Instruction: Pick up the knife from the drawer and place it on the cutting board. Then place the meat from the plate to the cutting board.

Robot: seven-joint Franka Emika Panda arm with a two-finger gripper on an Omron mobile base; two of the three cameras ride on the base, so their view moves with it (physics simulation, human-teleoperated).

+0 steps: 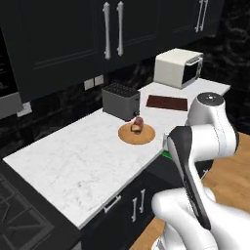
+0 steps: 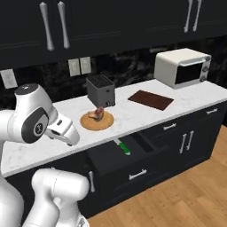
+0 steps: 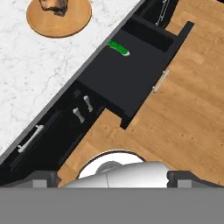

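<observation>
Step in hand: reaching for the knife [image 3: 118,48]; judged from the layout, nothing of the task is done yet.
Knife: lies flat in the open drawer [image 3: 131,74], near its back edge close under the surface lip; green handle plain in the right base view [image 2: 123,146], blade too small to make out clearly.
Drawer: pulled out over the wooden floor [image 3: 183,100], dark inside, handle on its front.
End effector: its 2 dark finger tips [image 3: 43,178] sit at the bottom corners of the hand view, far apart, so it reads as spread wide and holding nothing; it hangs high above the floor in front of the drawer, well apart from the knife.
Meat: the reddish-brown chunk [image 2: 96,114] rests on the round plate [image 2: 104,123], on the marble surface [image 1: 78,156] just in front of the toaster [image 2: 100,89].
Cutting board: the dark brown board [image 2: 150,99] lies bare on the surface, between the toaster and the toaster oven [image 2: 182,67].
Doing it well: bring the hand down over the handle, not the blade; turn the wrist so the fingers straddle the handle across its width; descend straight to stay off the surface lip and drawer walls; close only once the tips are low beside the handle.
Risk: the thin knife lies flat on the drawer floor, so a shallow descent may slip off it.
</observation>
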